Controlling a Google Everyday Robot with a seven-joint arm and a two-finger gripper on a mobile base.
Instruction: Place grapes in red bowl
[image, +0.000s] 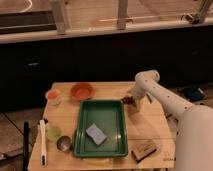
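grapes (128, 100) lie just right of tray (102, 103), gripper (135, 100) at them; whether it holds them we cannot tell. bowl (82, 91) sits behind tray; a loose hold could spill berries into tray.

The end effector (135, 102) is low over the bench (152, 131), right at the grapes (128, 100), just beside the tray's (117, 146) far right corner. The red bowl (82, 91) sits beyond the tray's far left corner, well apart from the grapes. A sponge (96, 134) lies in the tray.
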